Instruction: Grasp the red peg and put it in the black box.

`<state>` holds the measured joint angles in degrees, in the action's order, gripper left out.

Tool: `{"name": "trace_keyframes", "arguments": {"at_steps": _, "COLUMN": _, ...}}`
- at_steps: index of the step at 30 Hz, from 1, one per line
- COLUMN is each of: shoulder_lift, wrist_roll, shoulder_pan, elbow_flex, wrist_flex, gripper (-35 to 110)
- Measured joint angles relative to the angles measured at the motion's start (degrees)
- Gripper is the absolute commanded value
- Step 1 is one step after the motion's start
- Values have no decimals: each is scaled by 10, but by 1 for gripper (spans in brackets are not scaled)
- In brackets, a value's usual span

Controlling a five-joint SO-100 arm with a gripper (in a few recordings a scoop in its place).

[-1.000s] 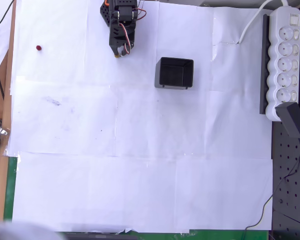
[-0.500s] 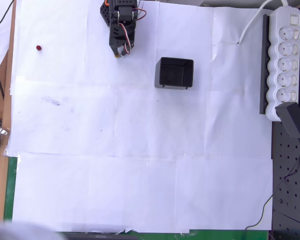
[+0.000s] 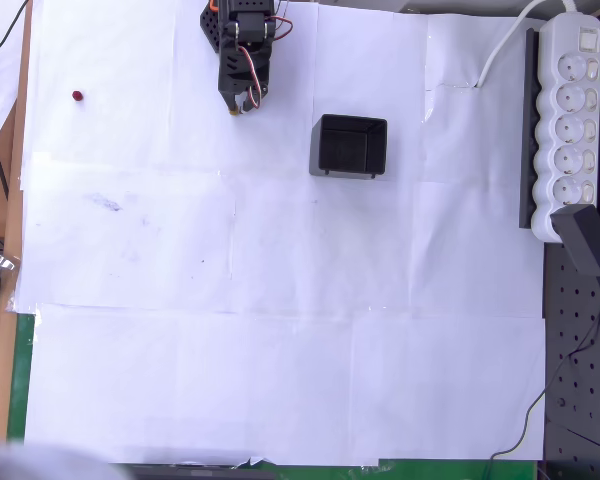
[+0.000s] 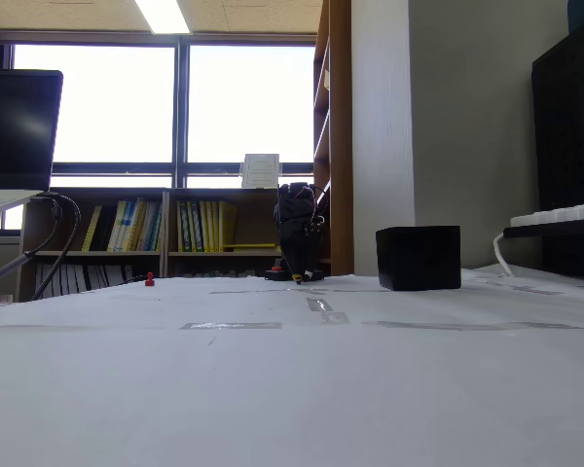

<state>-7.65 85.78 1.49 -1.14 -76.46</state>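
Where the white paper (image 3: 280,300) covers the table, the red peg (image 3: 77,96) lies near the upper left corner in the overhead view, too small to tell its long axis from above. In the fixed view it (image 4: 150,280) stands as a small upright nub on the paper. The arm (image 3: 242,40) is folded at the top edge, its gripper (image 3: 242,104) pointing down at the paper, well apart from the peg; whether the jaws are together I cannot tell. The black box (image 3: 350,146) sits right of the gripper, open side up, its hollow dark. A power strip (image 3: 570,120) lies at the right edge.
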Motion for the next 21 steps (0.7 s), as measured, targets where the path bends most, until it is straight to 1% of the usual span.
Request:
{"name": "trace_keyframes", "arguments": {"at_steps": 19, "shoulder_lift": -2, "wrist_roll": -1, "shoulder_pan": 0, "elbow_flex": 0, "wrist_flex": 0, "gripper": 0}}
{"name": "trace_keyframes", "arguments": {"at_steps": 21, "shoulder_lift": -2, "wrist_roll": -1, "shoulder_pan": 1, "elbow_flex": 0, "wrist_flex": 0, "gripper": 4}}
